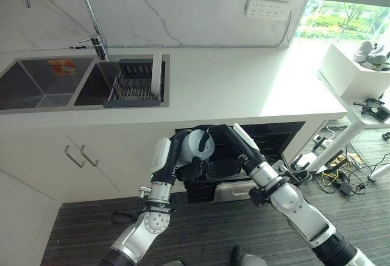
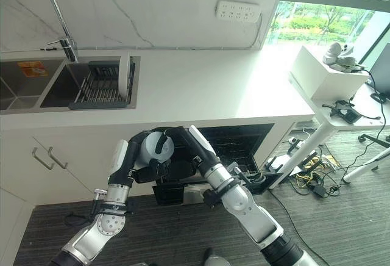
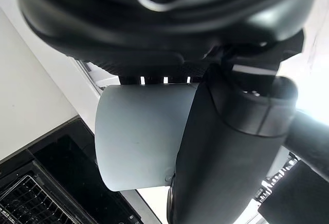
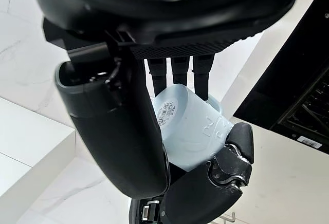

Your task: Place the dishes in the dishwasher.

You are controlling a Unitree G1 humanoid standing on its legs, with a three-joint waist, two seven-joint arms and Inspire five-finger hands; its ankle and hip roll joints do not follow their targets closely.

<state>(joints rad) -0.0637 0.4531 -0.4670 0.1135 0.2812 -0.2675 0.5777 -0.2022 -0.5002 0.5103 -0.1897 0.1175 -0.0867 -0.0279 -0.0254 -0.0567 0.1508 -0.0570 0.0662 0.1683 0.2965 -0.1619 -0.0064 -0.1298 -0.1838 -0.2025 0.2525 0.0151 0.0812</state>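
dishwasher (image 1: pixel 268 141) sits open under the white counter (image 1: pixel 244 89) at lower centre of the head views, its dark rack exposed so we can load it. upper left, the sink (image 1: pixel 42 83) holds a dish rack (image 1: pixel 134 86) with a white plate upright in it, waiting its turn. in front of the dishwasher opening we hold a pale blue cup (image 1: pixel 199 145) between both hands, seemingly passing it across: our left hand (image 3: pixel 231 147) is curled round its side, our right hand (image 4: pixel 123 131) wrapped round it too.
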